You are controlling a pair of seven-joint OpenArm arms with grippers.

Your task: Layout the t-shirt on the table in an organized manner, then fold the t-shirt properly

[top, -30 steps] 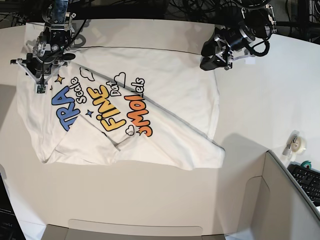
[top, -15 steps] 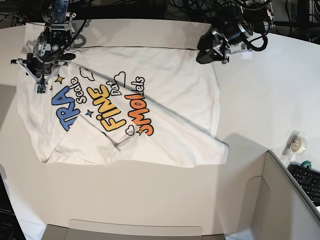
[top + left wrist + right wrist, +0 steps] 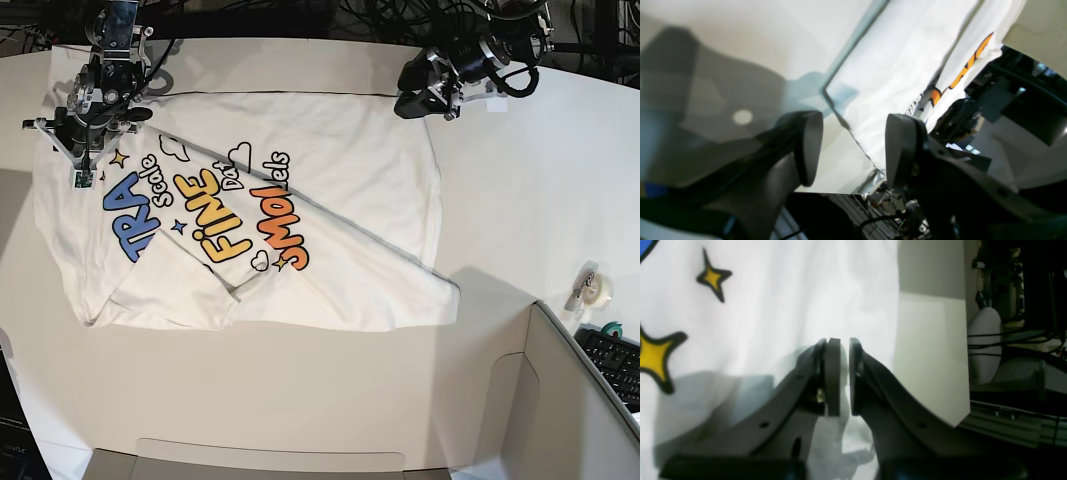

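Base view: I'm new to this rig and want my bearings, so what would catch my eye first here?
The t-shirt spread crookedly over the white table, its blue, yellow and orange cartoon lettering running diagonally left of centre. Next, the two arms at its far corners: the right tool nearly shut over the cloth at the far left, the left tool open at the shirt's far right corner. A tape roll sits by the right edge.
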